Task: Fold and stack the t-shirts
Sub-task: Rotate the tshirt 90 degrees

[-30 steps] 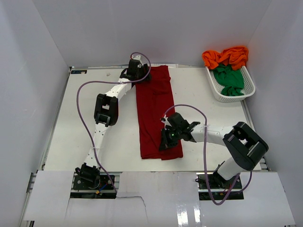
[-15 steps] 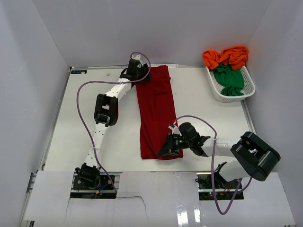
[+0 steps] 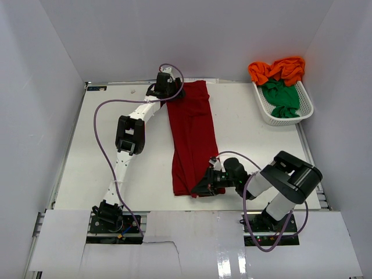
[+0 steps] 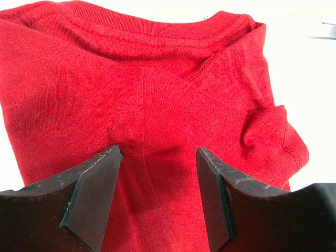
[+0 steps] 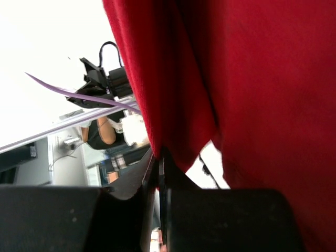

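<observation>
dark red t-shirt point(image 3: 190, 136) lay as a long narrow strip down the middle of the table point(image 3: 104, 145), collar at the far end, hem by the bases. left gripper point(image 4: 157, 153) sat over the collar with its fingers spread, nothing pinched, i'd guess to anchor that end, arm stretched way out to the far edge. right gripper point(image 3: 201, 188) was clamped tight on the near hem corner, forearm low and pointing left, probably set up to carry the hem toward the collar. orange shirt point(image 3: 279, 70) and green shirt point(image 3: 282, 96) sat in the white basket point(image 3: 264, 113) far right
</observation>
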Motion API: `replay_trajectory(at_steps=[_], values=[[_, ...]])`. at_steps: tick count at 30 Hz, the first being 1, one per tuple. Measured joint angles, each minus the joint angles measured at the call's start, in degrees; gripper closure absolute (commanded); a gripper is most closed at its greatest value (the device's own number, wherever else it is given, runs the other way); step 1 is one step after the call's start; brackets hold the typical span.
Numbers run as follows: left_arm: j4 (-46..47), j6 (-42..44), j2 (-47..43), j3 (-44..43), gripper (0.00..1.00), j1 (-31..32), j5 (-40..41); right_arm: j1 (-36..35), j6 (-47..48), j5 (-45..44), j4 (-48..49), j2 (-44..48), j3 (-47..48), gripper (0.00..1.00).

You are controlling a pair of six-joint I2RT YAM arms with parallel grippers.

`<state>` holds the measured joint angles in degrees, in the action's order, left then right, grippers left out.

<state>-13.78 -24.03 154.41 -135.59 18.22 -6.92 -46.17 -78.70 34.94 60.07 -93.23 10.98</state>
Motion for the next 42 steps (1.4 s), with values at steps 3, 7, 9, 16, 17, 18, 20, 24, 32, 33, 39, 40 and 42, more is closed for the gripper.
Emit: replay_trajectory(at_steps=[3,7,9,16,17,18,20,24,32,33,39,40,42], values=[[0.0,0.0,0.0,0.0,0.29,-0.02,0.0,-0.2,4.24,-0.7,-7.39,1.75,3.48,0.74],[0.07,0.07,0.02,0.0,0.29,-0.07,0.04,-0.76,11.93,-4.24,-23.58,6.4,10.4,0.56],[0.07,0.07,0.02,0.0,0.29,-0.13,0.04,-0.83,15.8,-7.32,-31.39,8.28,13.51,0.53],[0.07,0.09,0.02,0.0,0.29,-0.15,0.04,-1.42,24.33,-19.45,-55.25,12.26,18.88,0.5],[0.07,0.09,0.02,0.0,0.29,-0.15,0.04,-1.49,24.9,-20.48,-57.05,12.98,19.1,0.5],[0.07,0.09,0.02,-0.02,0.29,-0.15,0.04,-1.51,25.49,-21.75,-58.93,13.66,19.58,0.5],[0.07,0.09,0.02,0.0,0.29,-0.15,0.04,-1.75,26.69,-24.02,-62.55,14.53,20.52,0.5],[0.07,0.26,0.02,0.0,0.29,-0.15,0.09,-3.37,28.79,-29.29,-70.42,16.81,22.91,0.51],[0.07,0.52,0.02,-0.02,0.29,-0.15,0.17,-10.14,31.71,-35.63,-80.81,21.29,30.99,0.55],[0.07,0.57,0.02,0.0,0.29,-0.15,0.2,-10.67,31.87,-35.58,-80.91,21.29,31.54,0.56],[0.07,0.7,0.02,0.0,0.29,-0.15,0.35,-12.44,31.23,-30.34,-77.83,20.61,30.62,0.57],[0.07,0.72,0.02,0.0,0.29,-0.15,0.37,-12.81,31.17,-30.14,-77.46,20.09,30.53,0.57],[0.07,0.83,0.02,0.0,0.29,-0.15,0.42,-13.62,31.34,-30.36,-77.64,18.36,30.95,0.57]])
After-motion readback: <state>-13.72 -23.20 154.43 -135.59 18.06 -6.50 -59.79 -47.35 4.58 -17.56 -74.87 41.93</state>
